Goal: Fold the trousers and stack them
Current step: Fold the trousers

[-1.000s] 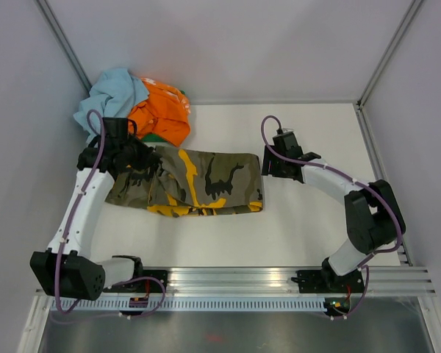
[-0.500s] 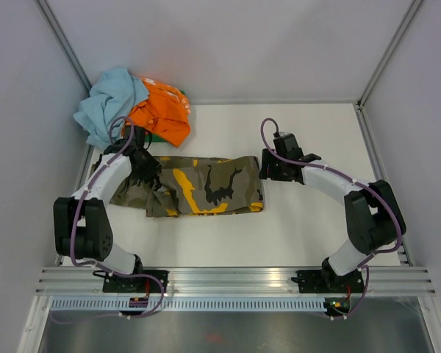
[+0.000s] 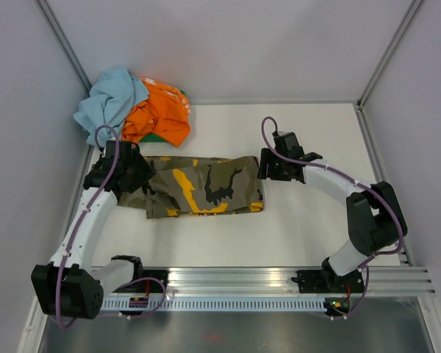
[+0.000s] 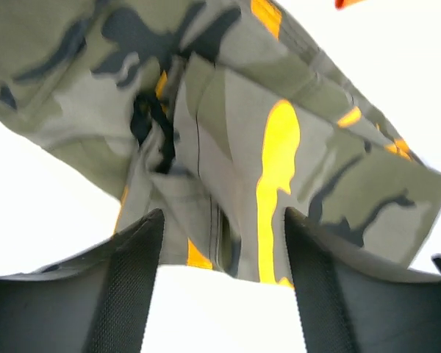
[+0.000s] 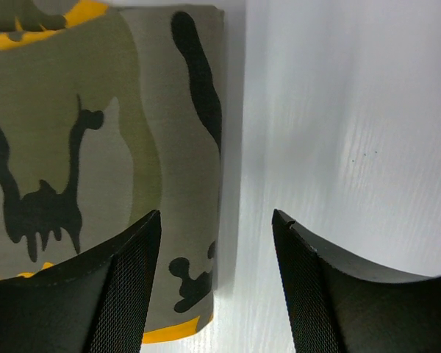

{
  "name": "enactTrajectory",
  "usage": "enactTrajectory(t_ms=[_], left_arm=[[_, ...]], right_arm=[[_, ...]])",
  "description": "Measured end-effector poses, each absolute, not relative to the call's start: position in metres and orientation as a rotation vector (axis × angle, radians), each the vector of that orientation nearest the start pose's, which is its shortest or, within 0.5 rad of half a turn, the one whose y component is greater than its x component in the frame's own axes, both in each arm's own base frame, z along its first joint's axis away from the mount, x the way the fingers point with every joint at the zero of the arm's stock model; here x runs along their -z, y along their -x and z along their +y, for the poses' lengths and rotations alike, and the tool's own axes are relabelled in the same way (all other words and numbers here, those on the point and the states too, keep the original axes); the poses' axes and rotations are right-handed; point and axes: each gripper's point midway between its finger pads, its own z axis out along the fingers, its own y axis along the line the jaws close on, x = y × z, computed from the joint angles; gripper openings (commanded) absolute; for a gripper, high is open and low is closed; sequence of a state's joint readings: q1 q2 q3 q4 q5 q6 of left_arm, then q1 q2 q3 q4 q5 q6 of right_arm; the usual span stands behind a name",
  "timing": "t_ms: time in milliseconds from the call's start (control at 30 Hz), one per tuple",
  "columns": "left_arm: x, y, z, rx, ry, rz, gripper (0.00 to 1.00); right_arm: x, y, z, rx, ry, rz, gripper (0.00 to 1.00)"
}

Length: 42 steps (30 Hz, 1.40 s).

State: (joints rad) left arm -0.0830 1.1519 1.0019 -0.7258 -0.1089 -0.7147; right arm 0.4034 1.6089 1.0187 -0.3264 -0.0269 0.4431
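Observation:
The camouflage trousers [image 3: 206, 187] lie folded into a long strip across the middle of the white table. At the strip's bunched left end is my left gripper [image 3: 141, 179]. In the left wrist view it [image 4: 222, 220] stands open over the rumpled cloth [image 4: 228, 132], with nothing between the fingers. My right gripper [image 3: 264, 170] hovers at the strip's right end. The right wrist view shows it [image 5: 214, 220] open, straddling the straight right edge of the trousers [image 5: 95, 147] without gripping it.
A heap of other clothes sits in the back left corner: a light blue cloth [image 3: 110, 99] and an orange garment [image 3: 162, 114]. Grey walls close the table on three sides. An aluminium rail [image 3: 235, 283] runs along the near edge.
My left gripper has opened and let go of the trousers' left end, and the left arm has shifted. The strip is now narrower and lies flatter. The right gripper has barely moved.

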Motion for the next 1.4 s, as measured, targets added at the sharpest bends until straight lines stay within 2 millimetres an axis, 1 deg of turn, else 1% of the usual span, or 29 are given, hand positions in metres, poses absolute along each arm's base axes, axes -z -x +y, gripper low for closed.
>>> enactTrajectory(t_ms=[33,100,200,267,300,367,433,500,633,733,800,900,967,1033,1067,1100,1133,1167,1233,1267,1333,1367,1400], left_arm=[[-0.164,-0.292,-0.036,0.238,0.801,2.313,0.58],[-0.153,-0.277,-0.041,0.256,0.784,2.34,0.52],[-0.115,-0.255,-0.049,0.249,0.797,2.454,0.51],[-0.088,-0.241,-0.052,0.226,0.82,2.542,0.5],[-0.078,-0.236,-0.053,0.212,0.832,2.578,0.5],[-0.066,-0.234,-0.054,0.19,0.843,2.621,0.49],[-0.059,-0.239,-0.057,0.179,0.835,2.647,0.49],[-0.056,-0.246,-0.063,0.165,0.811,2.668,0.49],[-0.058,-0.272,-0.078,0.155,0.741,2.67,0.49],[-0.056,-0.285,-0.084,0.138,0.713,2.665,0.52],[-0.05,-0.287,-0.085,0.115,0.706,2.677,0.59],[-0.037,-0.285,-0.079,0.046,0.715,2.701,0.61],[-0.029,-0.283,-0.075,0.002,0.72,2.717,0.6],[-0.024,-0.282,-0.073,-0.029,0.722,2.731,0.5],[-0.023,-0.281,-0.071,-0.042,0.723,2.732,0.32],[-0.023,-0.28,-0.071,-0.047,0.729,2.731,0.25],[-0.025,-0.28,-0.07,-0.051,0.727,2.729,0.22],[-0.026,-0.28,-0.069,-0.055,0.726,2.726,0.15],[-0.034,-0.278,-0.067,-0.054,0.73,2.712,0.07],[-0.041,-0.276,-0.066,-0.05,0.733,2.696,0.02],[-0.057,-0.276,-0.065,-0.025,0.741,2.649,0.02],[-0.07,-0.276,-0.064,0.003,0.75,2.609,0.02],[-0.079,-0.276,-0.064,0.023,0.759,2.577,0.02]], right_arm=[[-0.074,-0.35,0.175,-0.393,-0.035,2.524,0.69],[-0.083,-0.355,0.18,-0.422,-0.025,2.506,0.69],[-0.094,-0.36,0.189,-0.459,-0.008,2.48,0.68],[-0.097,-0.361,0.192,-0.477,0.001,2.474,0.68],[-0.097,-0.36,0.194,-0.482,0.005,2.475,0.68],[-0.097,-0.359,0.196,-0.493,0.014,2.478,0.68],[-0.097,-0.357,0.199,-0.503,0.02,2.48,0.68],[-0.097,-0.357,0.2,-0.508,0.021,2.481,0.68],[-0.098,-0.356,0.201,-0.512,0.018,2.482,0.68],[-0.097,-0.356,0.201,-0.512,0.016,2.483,0.68],[-0.097,-0.356,0.201,-0.511,0.016,2.484,0.68],[-0.096,-0.355,0.202,-0.511,0.018,2.487,0.68],[-0.093,-0.355,0.202,-0.508,0.018,2.494,0.68],[-0.091,-0.355,0.201,-0.506,0.018,2.5,0.69],[-0.09,-0.355,0.201,-0.505,0.018,2.502,0.68],[-0.09,-0.355,0.201,-0.505,0.018,2.502,0.68],[-0.09,-0.355,0.201,-0.505,0.018,2.503,0.68],[-0.09,-0.355,0.201,-0.505,0.018,2.503,0.68],[-0.09,-0.355,0.201,-0.505,0.018,2.503,0.68],[-0.09,-0.355,0.201,-0.504,0.018,2.503,0.68],[-0.089,-0.355,0.202,-0.506,0.019,2.506,0.69],[-0.088,-0.354,0.202,-0.51,0.02,2.509,0.68],[-0.087,-0.354,0.203,-0.513,0.022,2.513,0.68]])
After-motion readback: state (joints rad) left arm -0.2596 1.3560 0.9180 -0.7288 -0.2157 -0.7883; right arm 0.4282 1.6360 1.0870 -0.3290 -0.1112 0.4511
